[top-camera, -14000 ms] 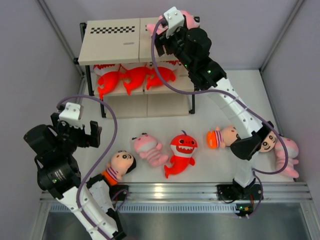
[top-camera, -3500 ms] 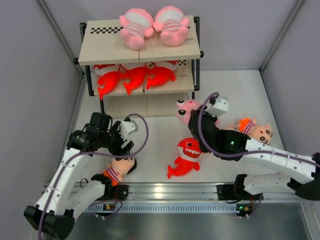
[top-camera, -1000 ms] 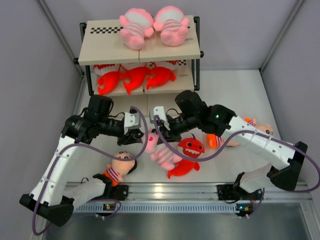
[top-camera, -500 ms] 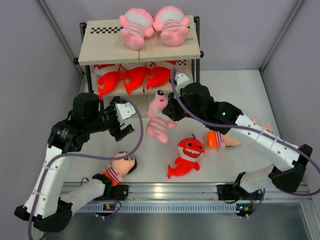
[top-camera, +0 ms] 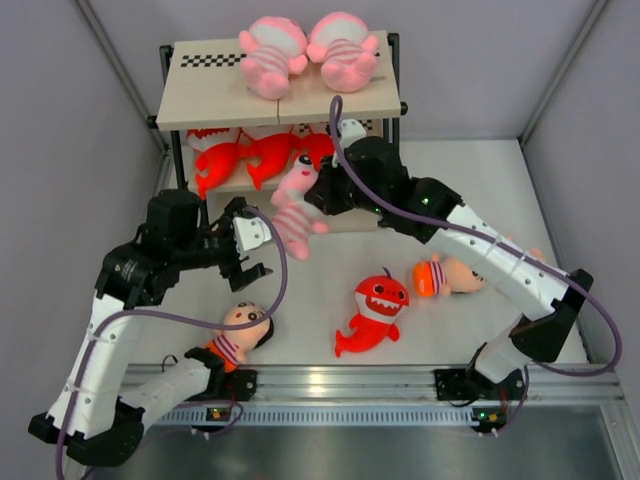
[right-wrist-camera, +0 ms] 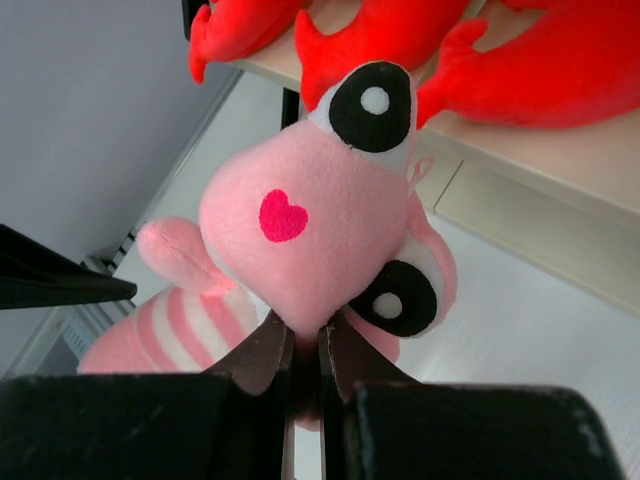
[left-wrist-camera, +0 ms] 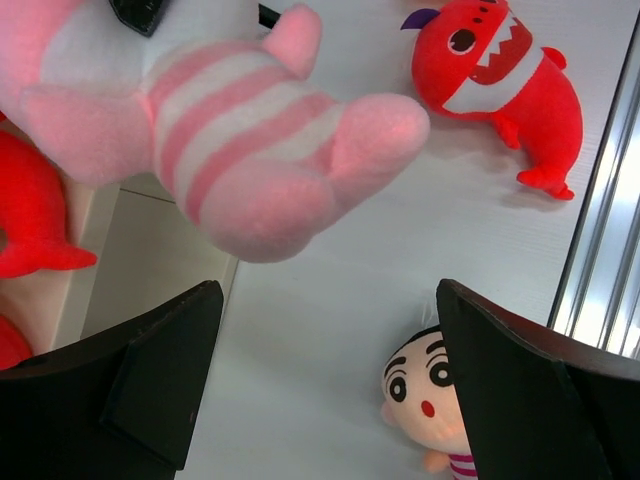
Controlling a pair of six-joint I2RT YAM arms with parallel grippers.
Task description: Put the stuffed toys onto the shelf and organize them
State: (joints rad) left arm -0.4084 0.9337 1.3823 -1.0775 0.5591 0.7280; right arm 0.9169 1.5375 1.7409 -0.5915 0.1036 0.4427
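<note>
Right gripper (right-wrist-camera: 305, 345) pinches the evidently soft, light pink striped baby (top-camera: 291, 214) by its head, body dangling limp near the wide-open left gripper (left-wrist-camera: 325, 300).

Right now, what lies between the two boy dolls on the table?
In the top view, a red shark lies between the left boy doll and the right boy doll.

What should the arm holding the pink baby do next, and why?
Probably hold the pink baby out to the left gripper and let go once that has gripped it. The right gripper pinches its head, and the left gripper is wide open near its dangling body.
</note>
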